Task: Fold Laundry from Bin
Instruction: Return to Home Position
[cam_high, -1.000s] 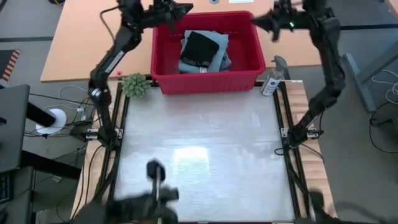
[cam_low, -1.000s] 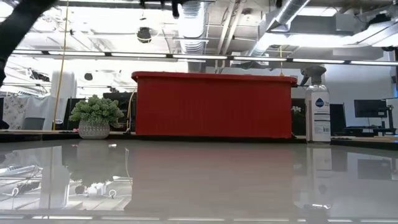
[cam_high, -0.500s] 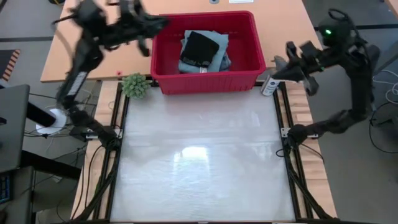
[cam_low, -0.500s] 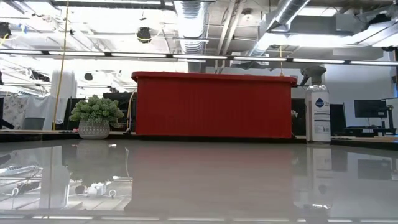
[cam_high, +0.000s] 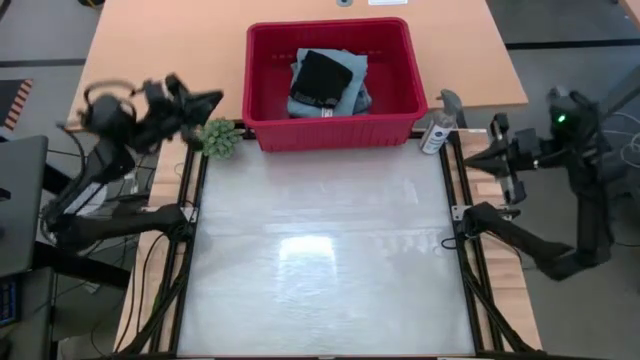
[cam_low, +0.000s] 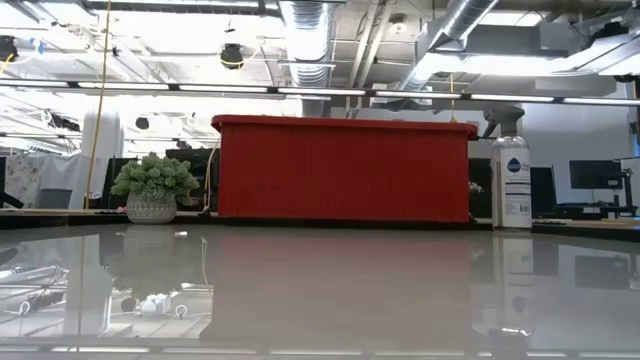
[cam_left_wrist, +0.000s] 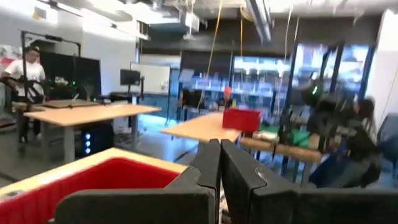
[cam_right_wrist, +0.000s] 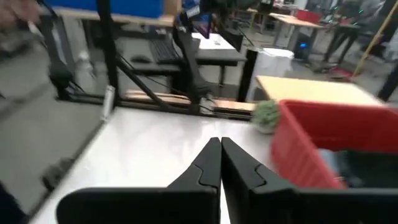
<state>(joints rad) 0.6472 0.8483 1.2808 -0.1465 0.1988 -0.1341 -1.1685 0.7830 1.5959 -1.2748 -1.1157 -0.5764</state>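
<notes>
**Both tools closed, drawn back from the bin**

The left tool (cam_high: 208, 99), fingers pressed together, hangs off the table's (cam_high: 320, 250) left side, just beside the plant (cam_high: 219, 137). The right tool (cam_high: 474, 160), also closed, hangs by the right edge near the spray bottle (cam_high: 437, 130). 0.5 s ago both sat farther back, nearer the bin (cam_high: 330, 130). That red tub has not moved from the far edge. It holds the laundry (cam_high: 356, 88): 1 folded black piece (cam_high: 320, 75) on light blue folds. In view are 2 arms, 1 bin, 1 plant and 1 bottle.
</notes>
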